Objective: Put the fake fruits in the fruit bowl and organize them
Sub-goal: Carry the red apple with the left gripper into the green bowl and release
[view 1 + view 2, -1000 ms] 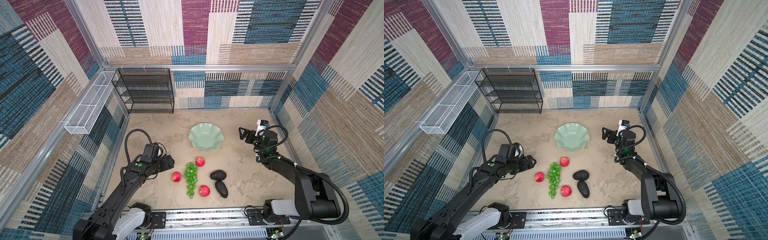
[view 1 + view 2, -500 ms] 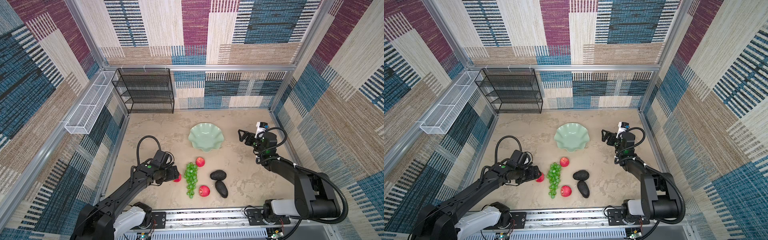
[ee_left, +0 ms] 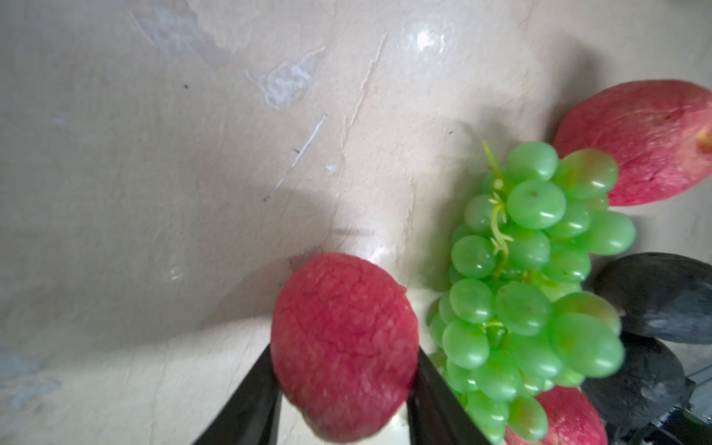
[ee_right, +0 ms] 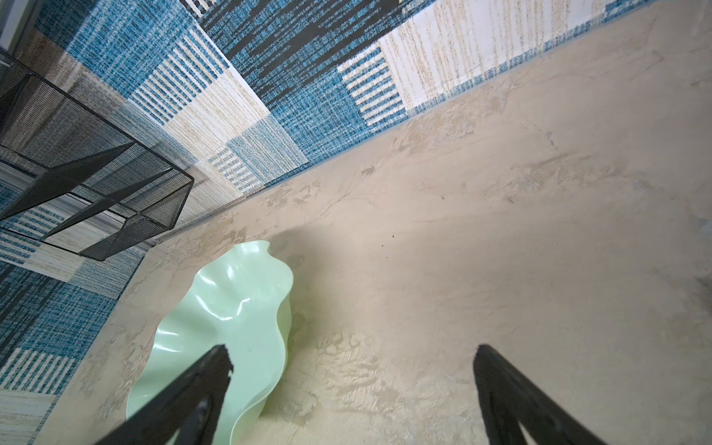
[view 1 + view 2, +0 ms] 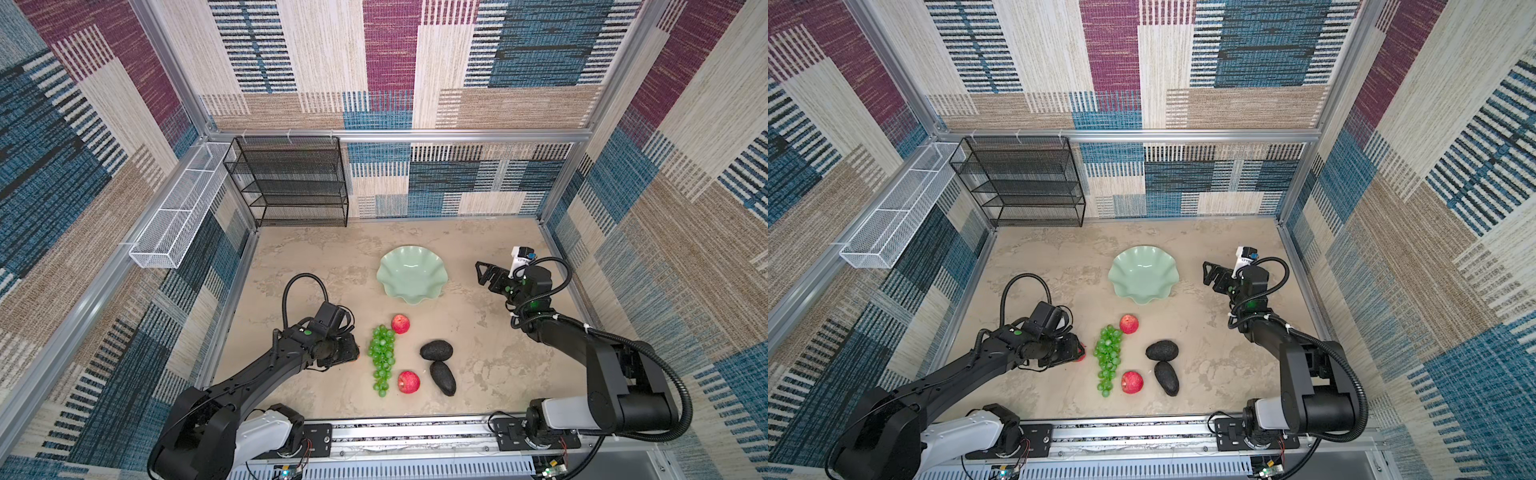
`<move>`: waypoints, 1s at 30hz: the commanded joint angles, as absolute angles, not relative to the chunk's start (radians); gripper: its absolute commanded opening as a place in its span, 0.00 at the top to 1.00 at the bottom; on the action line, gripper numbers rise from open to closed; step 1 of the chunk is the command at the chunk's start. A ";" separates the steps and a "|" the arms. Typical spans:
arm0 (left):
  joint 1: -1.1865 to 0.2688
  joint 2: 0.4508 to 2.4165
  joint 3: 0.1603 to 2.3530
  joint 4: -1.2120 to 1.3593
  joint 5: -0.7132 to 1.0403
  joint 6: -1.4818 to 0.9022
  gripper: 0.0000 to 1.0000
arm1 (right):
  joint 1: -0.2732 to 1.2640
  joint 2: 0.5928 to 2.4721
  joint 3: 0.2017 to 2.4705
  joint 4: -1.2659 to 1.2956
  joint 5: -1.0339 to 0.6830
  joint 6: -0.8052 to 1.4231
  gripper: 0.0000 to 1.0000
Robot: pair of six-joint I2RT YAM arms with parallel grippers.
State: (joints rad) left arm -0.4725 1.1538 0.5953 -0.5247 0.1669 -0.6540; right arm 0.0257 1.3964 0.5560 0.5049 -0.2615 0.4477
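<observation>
My left gripper (image 3: 343, 360) is shut on a small red apple (image 3: 343, 339), low over the table just left of the green grapes (image 5: 381, 357). In both top views the gripper (image 5: 347, 352) covers that apple almost wholly. Two more red apples (image 5: 400, 323) (image 5: 409, 381) lie right of the grapes, with two dark avocados (image 5: 436, 350) (image 5: 443, 377) farther right. The mint-green fruit bowl (image 5: 411, 272) stands empty behind them. My right gripper (image 5: 484, 272) hangs open to the right of the bowl (image 4: 231, 308), nothing between its fingers.
A black mesh shelf rack (image 5: 291, 180) stands against the back wall at the left. A white wire basket (image 5: 178, 216) hangs on the left wall. Patterned walls close in three sides, and a metal rail (image 5: 415, 432) runs along the front.
My left gripper moved right and down onto the apple beside the grapes, then closed on it. The right arm has barely shifted.
</observation>
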 commanded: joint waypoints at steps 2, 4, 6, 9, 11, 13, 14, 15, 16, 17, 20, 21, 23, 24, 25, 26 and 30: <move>-0.472 1.104 0.657 -0.561 0.154 -0.612 0.52 | 0.028 1.407 0.563 0.531 -0.256 0.459 0.00; -0.472 1.092 0.708 -0.563 0.140 -0.576 0.51 | 0.028 1.410 0.567 0.522 -0.250 0.457 0.00; -0.472 1.107 0.780 -0.562 0.107 -0.525 0.50 | 0.028 1.416 0.580 0.502 -0.235 0.454 0.00; -0.472 1.196 0.917 -0.548 0.075 -0.443 0.50 | 0.028 1.417 0.607 0.460 -0.214 0.440 0.00; -0.472 1.288 1.016 -0.516 0.082 -0.395 0.50 | 0.028 1.408 0.611 0.444 -0.209 0.433 0.00; -0.472 1.390 1.111 -0.486 0.109 -0.369 0.50 | 0.028 1.393 0.613 0.426 -0.203 0.426 0.00; -0.472 1.448 1.158 -0.471 0.129 -0.361 0.50 | 0.028 1.384 0.615 0.414 -0.198 0.423 0.00; -0.472 1.498 1.208 -0.462 0.149 -0.356 0.50 | 0.028 1.373 0.616 0.402 -0.195 0.420 0.00; -0.472 1.559 1.253 -0.452 0.173 -0.352 0.50 | 0.028 1.362 0.615 0.388 -0.189 0.418 0.00; -0.472 1.618 1.306 -0.441 0.195 -0.343 0.50 | 0.028 1.353 0.615 0.370 -0.181 0.416 0.00; -0.473 1.783 1.428 -0.420 0.219 -0.333 0.50 | 0.028 1.339 0.618 0.317 -0.151 0.401 0.00; -0.473 1.831 1.468 -0.420 0.226 -0.333 0.50 | 0.028 1.338 0.618 0.304 -0.145 0.393 0.00; -0.474 1.923 1.553 -0.430 0.243 -0.341 0.50 | 0.028 1.336 0.615 0.282 -0.142 0.381 0.00; -0.477 1.960 1.593 -0.437 0.240 -0.350 0.50 | 0.028 1.335 0.614 0.277 -0.145 0.377 0.00; -0.482 2.002 1.635 -0.448 0.237 -0.355 0.50 | 0.028 1.332 0.614 0.270 -0.150 0.376 0.00; -0.487 2.035 1.672 -0.453 0.234 -0.361 0.50 | 0.028 1.330 0.614 0.264 -0.149 0.376 0.00; -0.510 2.138 1.762 -0.472 0.212 -0.378 0.49 | 0.028 1.330 0.615 0.258 -0.146 0.372 0.00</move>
State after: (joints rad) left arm -0.4999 2.0907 1.7218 -0.4461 0.2153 -0.3756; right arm 0.0257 1.3338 0.6102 0.2668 -0.1543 0.3874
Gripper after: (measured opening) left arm 0.508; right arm 0.996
